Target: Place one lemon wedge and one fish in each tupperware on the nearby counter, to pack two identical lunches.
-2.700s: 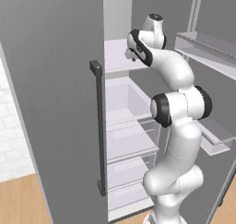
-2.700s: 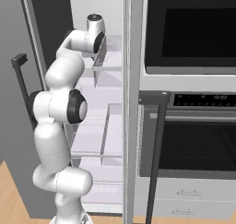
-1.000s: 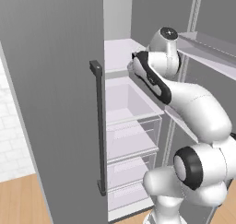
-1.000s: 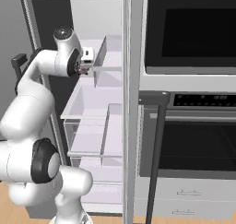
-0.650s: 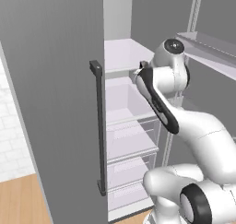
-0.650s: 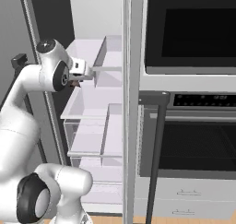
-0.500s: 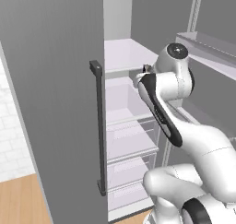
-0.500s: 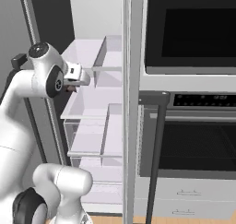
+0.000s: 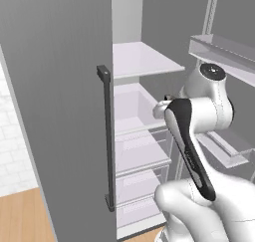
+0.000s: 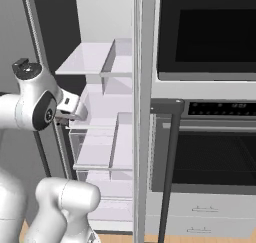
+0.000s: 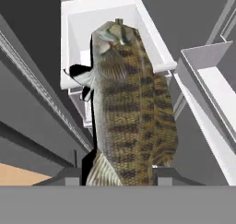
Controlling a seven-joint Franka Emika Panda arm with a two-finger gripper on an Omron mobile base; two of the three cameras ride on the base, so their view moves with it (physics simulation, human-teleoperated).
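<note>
A large brown, mottled fish (image 11: 129, 112) hangs lengthwise between my gripper's (image 11: 120, 176) two dark fingertips (image 11: 69, 176), which are shut on its tail end. Its head points away into the open fridge, toward a white drawer (image 11: 92, 15). In the right base view my gripper (image 10: 80, 112) sits just in front of the fridge's middle shelves, at the end of the bent white arm. The lemon wedge, the tupperware and the counter are out of view.
The fridge stands open with white shelves (image 9: 142, 59) and drawers (image 10: 97, 152). Its grey door with a dark bar handle (image 9: 105, 136) is on the left, door bins (image 9: 224, 49) on the right. A wall oven with a bar handle (image 10: 170, 162) adjoins the fridge.
The arm has folded back out of the fridge toward the base, and the hand has dropped from the upper shelf to drawer height. The fish stays in the grip.
</note>
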